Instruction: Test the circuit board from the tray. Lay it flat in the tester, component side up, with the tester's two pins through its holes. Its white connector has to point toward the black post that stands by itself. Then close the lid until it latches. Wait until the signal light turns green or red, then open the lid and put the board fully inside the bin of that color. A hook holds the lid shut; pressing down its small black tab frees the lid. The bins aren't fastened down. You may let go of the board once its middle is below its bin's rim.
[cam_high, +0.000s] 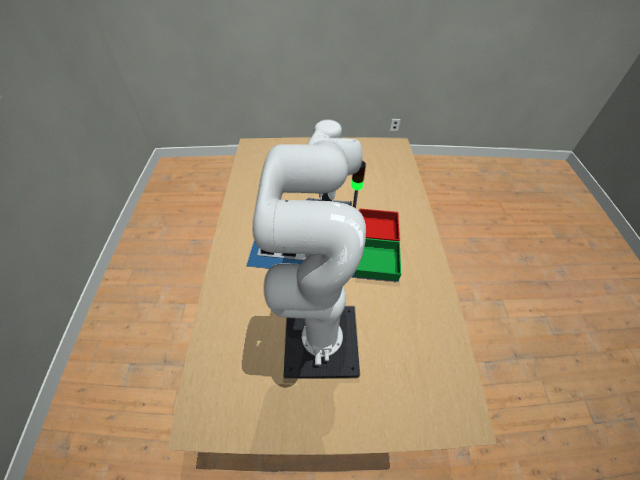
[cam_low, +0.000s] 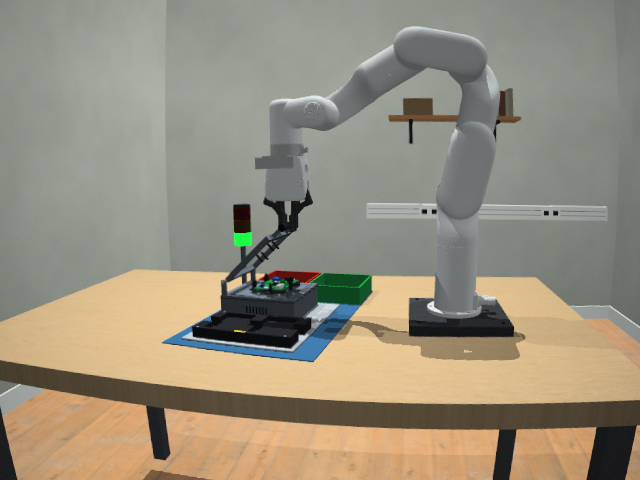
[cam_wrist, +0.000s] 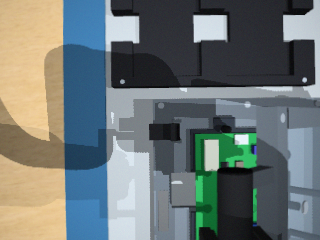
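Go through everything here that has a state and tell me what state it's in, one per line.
Signal light: green.
Tester lid: raised at a slant, held by its free edge.
Gripper: shut on the lid's edge.
Circuit board: flat in the tester, components up.
Tray: no board in it.
Green bin: nothing inside.

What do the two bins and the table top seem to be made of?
The red bin and the green bin look like matte plastic: thin walls, one flat colour and no gloss. The table top looks like light wood or a wood veneer with a dull finish: it is pale tan with faint grain streaks. The look alone cannot settle which.
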